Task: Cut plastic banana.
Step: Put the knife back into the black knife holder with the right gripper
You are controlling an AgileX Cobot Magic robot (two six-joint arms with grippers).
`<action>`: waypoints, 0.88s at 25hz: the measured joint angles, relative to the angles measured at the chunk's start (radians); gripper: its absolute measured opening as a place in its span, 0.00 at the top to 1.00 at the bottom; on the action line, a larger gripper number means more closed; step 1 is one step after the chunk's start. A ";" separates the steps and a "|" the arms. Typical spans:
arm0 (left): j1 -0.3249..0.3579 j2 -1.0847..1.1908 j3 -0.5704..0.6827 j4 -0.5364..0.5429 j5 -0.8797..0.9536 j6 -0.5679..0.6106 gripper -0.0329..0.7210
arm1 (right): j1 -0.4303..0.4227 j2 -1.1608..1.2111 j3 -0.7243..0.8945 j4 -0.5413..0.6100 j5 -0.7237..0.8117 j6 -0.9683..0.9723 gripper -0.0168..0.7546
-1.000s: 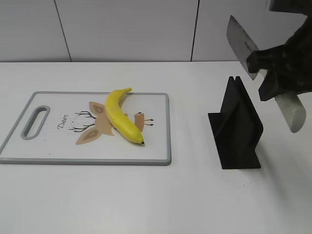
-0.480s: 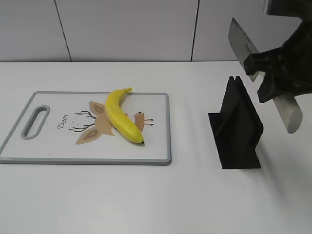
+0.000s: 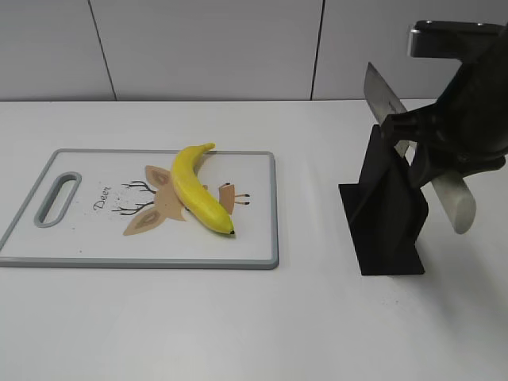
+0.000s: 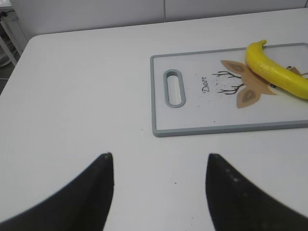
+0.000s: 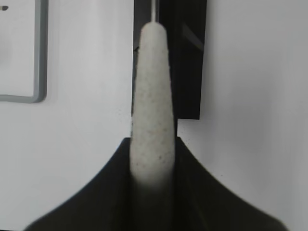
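Note:
The plastic banana point(image 3: 198, 187) lies whole on the white cutting board point(image 3: 95, 238), stem toward the back; it also shows at the right edge of the left wrist view point(image 4: 276, 75). My right gripper point(image 3: 421, 147) is shut on the pale handle of a knife point(image 3: 454, 202), with the blade point(image 3: 381, 95) slanting up and left, just above the black knife stand point(image 3: 385, 210). The right wrist view shows the handle point(image 5: 152, 96) clamped between the fingers over the stand point(image 5: 185, 62). My left gripper point(image 4: 159, 166) is open and empty over bare table near the board's handle end.
The cutting board point(image 4: 192, 118) has a grey rim, a handle slot point(image 3: 57, 198) at its left and a deer drawing. The knife stand is to the right of the board. A white wall runs behind the white table.
My right gripper has lowered and shifted slightly left with the knife, bringing the blade down close to the top of the black stand. The banana and board have not moved.

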State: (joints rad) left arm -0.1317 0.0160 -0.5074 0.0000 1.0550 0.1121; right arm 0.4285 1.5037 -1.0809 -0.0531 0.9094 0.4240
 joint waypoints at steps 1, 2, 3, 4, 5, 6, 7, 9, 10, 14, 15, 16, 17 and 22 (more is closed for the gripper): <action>0.000 0.000 0.000 0.000 -0.001 0.000 0.19 | 0.000 0.009 0.000 -0.003 0.000 0.000 0.75; 0.000 0.000 0.000 0.000 -0.002 0.000 0.20 | 0.000 0.017 0.001 -0.008 0.000 0.004 0.75; 0.000 0.000 0.000 0.000 -0.002 0.000 0.20 | 0.000 0.026 0.001 -0.017 0.000 0.011 0.75; 0.000 0.000 0.000 0.000 -0.002 0.000 0.20 | 0.000 0.033 0.001 -0.024 -0.003 0.018 0.75; 0.000 0.000 0.000 0.000 -0.002 0.000 0.21 | 0.000 0.037 0.001 -0.029 -0.003 0.022 0.75; 0.000 0.000 0.000 0.000 -0.003 0.000 0.21 | 0.000 0.042 0.001 -0.030 -0.007 0.024 0.75; 0.000 0.000 0.000 0.000 -0.003 0.000 0.21 | 0.000 0.045 0.001 -0.032 -0.014 0.025 0.75; 0.000 0.000 0.000 0.000 -0.004 0.000 0.21 | 0.000 0.046 0.001 -0.033 -0.024 0.028 0.75; 0.000 0.000 0.000 0.000 -0.004 0.000 0.21 | 0.000 0.045 0.002 -0.033 -0.032 0.029 0.75; 0.000 0.000 0.000 0.000 -0.005 0.000 0.22 | 0.000 0.009 0.005 -0.035 -0.038 0.033 0.75; 0.000 0.000 0.000 0.000 -0.005 0.000 0.22 | 0.000 0.001 0.005 -0.036 -0.038 0.034 0.75; 0.000 0.000 0.000 0.000 -0.005 0.000 0.22 | 0.000 -0.006 0.005 -0.037 -0.035 0.034 0.75; 0.000 0.000 0.000 0.000 -0.005 0.000 0.22 | 0.000 -0.008 0.005 -0.037 -0.034 0.034 0.75; 0.000 0.000 0.000 0.000 -0.005 0.000 0.22 | 0.000 -0.008 0.028 -0.037 -0.035 0.034 0.75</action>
State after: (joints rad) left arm -0.1317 0.0160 -0.5074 0.0000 1.0499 0.1121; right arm 0.4285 1.4957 -1.0533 -0.0902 0.8746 0.4577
